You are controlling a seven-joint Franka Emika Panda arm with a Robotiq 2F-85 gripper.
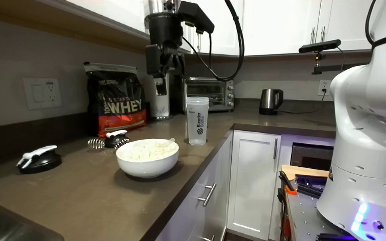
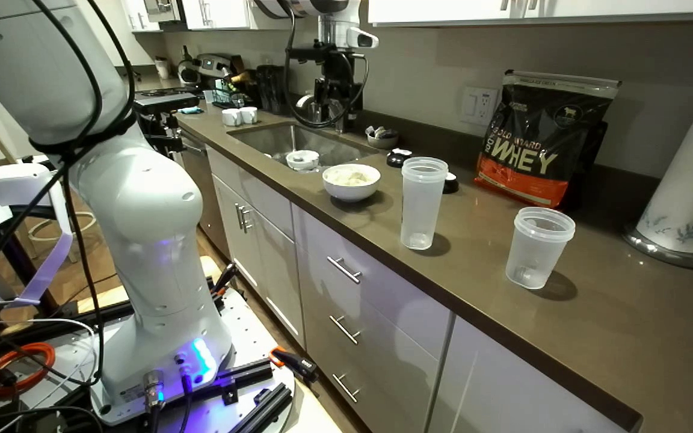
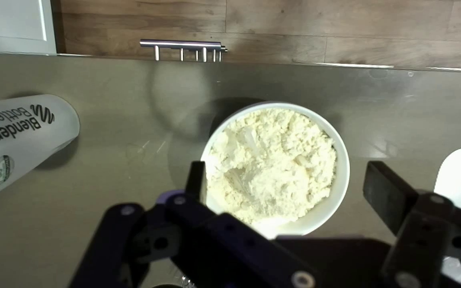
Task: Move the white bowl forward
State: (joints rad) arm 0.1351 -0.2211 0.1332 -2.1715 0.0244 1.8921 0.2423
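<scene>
in an exterior view, nearest is the sink (image 1: 8, 224), set in the counter (image 1: 89, 197). past it, toward the back edge, lies a black lid (image 1: 42, 162). the bowl (image 1: 147, 167) sits upright near the front edge, holding pale powder (image 1: 142, 151); a pale handle (image 1: 169, 143) leans by its rim. well above it hangs the gripper (image 3: 288, 188), its fingers spread wide; in the wrist view one fingertip overlaps the bowl's rim, while the other shows apart from it. between the bowl and the back edge sit a second lid (image 1: 115, 140) and a wire coil (image 1: 96, 144). farther on, the bottle (image 1: 198, 122) stands upright near the front edge, with a clear cup (image 2: 539, 249) past it. the bag (image 1: 119, 103) stands at the back edge, then the roll (image 1: 160, 106). the oven (image 1: 208, 92) is toward the back corner; the kettle (image 1: 269, 100) stands beyond the inner corner.
</scene>
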